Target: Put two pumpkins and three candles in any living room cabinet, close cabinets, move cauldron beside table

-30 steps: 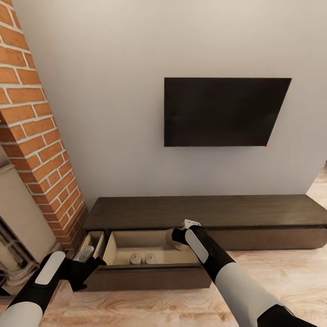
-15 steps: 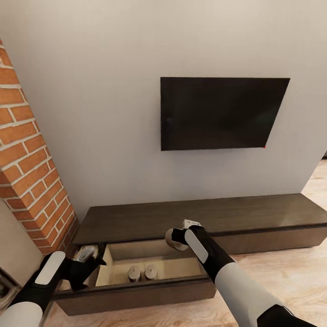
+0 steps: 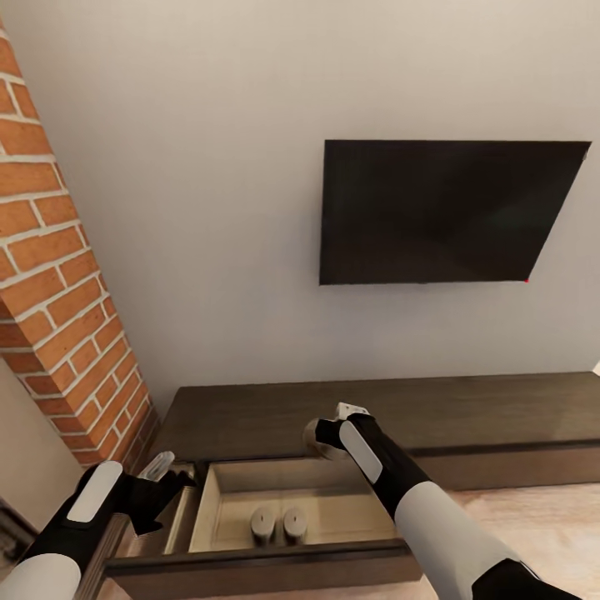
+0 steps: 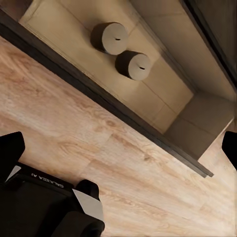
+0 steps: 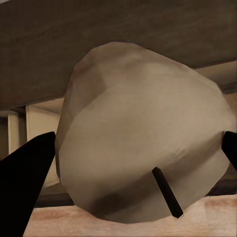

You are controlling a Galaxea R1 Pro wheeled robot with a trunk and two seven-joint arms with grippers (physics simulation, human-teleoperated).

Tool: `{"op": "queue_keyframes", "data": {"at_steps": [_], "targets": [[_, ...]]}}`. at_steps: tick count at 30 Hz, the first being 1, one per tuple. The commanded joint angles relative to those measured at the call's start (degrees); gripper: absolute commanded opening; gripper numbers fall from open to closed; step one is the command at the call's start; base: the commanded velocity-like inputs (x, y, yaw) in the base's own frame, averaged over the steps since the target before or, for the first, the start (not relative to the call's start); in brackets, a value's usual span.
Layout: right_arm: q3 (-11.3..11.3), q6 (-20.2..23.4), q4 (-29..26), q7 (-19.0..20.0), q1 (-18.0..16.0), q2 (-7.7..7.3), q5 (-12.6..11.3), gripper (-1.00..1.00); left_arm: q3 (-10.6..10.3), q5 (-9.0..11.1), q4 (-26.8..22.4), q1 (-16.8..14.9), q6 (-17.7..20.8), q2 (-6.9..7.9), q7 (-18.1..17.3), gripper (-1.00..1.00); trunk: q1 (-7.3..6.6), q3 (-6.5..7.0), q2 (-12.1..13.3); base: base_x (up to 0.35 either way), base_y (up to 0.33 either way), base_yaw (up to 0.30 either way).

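Right hand [image 3: 321,439] clamps a stubby beige wax candle [image 5: 143,148] by its sides (light, rigid) above the dark-brown drawer [image 3: 250,565], two candles [image 3: 278,525] at 6 o'clock; left hand [image 3: 162,487] released.

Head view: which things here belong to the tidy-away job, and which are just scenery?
Job:
- long low dark-brown wooden cabinet, drawer open
- two stubby beige candles standing in the drawer
- third beige candle held in the right gripper

Scenery:
- black wall-mounted screen
- red brick column
- wooden floor
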Motion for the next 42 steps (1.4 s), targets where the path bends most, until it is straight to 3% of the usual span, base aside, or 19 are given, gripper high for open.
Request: {"op": "queue_keyframes", "data": {"at_steps": [1, 10, 21, 28, 37, 42], "targets": [[0.02, -0.02, -0.01, 0.01, -0.01, 0.02, 0.06, -1.00, 0.00, -0.01, 0.00, 0.00, -0.03, -0.04, -0.01, 1.00, 0.00, 0.00, 0.00, 0.293, 0.004, 0.001], [0.06, -0.02, -0.01, 0.02, -0.01, 0.05, 0.05, -1.00, -2.05, -0.01, 0.00, 0.00, -0.15, -0.11, 0.02, 1.00, 0.00, 0.00, 0.00, 0.298, 0.001, 0.000], [0.07, -0.03, -0.10, -0.08, -0.01, 0.09, 0.06, -1.00, -2.24, -0.01, 0.00, 0.00, -0.12, 0.04, -0.12, 1.00, 0.00, 0.00, 0.00, 0.290, 0.000, 0.000], [0.07, -0.10, -0.10, -0.07, -0.01, 0.13, 0.03, -1.00, -2.05, 0.05, -0.35, 0.00, -0.08, -0.09, -0.12, 1.00, 0.00, 0.00, 0.00, 0.053, 0.000, 0.000], [0.00, -0.11, -0.02, -0.07, -0.01, 0.06, -0.20, -1.00, -2.60, 0.08, -6.28, 0.00, 0.19, -0.20, 0.07, 1.00, 0.00, 0.00, 0.00, 0.001, 0.000, 0.000], [-0.17, 0.15, 0.19, -0.08, -0.01, 0.05, -0.43, -1.00, -2.59, 0.08, -6.64, 0.00, 0.57, -0.14, 0.16, 1.00, 1.10, -0.89, -2.01, 0.000, 0.000, 0.000]]}}
